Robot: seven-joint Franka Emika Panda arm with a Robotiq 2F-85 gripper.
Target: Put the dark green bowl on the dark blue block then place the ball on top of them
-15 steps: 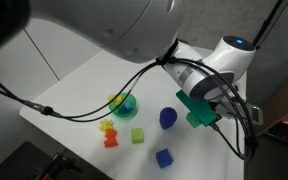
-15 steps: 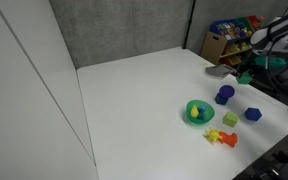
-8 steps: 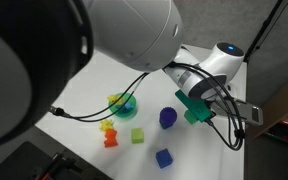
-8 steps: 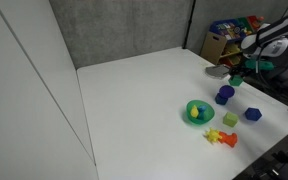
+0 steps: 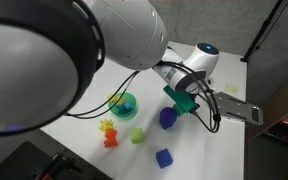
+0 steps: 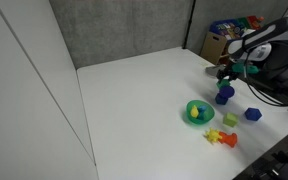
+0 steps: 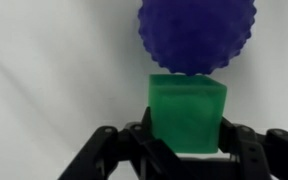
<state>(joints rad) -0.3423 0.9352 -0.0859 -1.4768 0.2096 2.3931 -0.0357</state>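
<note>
Now: the claw (image 7: 187, 142) is closed part way on the dark green bowl (image 7: 187, 108). One finger is on each side, and the bowl is held up off the white worktop (image 5: 84, 95).
Bowl: it sits right between the claw's fingers. From the wrist view it looks like a small green box.
Ball: the ball (image 7: 196, 35) is just ahead of the claw, very near the bowl. Whether they touch cannot be told. It looks bumpy up close.
Block: the dark blue block (image 5: 163, 158) is well apart from the claw, past the ball. It stands alone, with nothing on it.
Other things: a teal bowl (image 5: 124, 103), a yellow-green cube (image 5: 138, 135) and yellow and orange pieces (image 5: 109, 132) lie off to one side of the claw, not close.
Job so far: it looks like the bowl is picked up but not yet on the block.
Could go wrong: the claw may bump the ball because it is so near, and the ball could roll off the worktop.
Could go wrong too: the block is small, so a bowl let go off-centre or tilted may tip and fall.
Also: if the bowl goes down here, it lands by the ball and not on the block.
</note>
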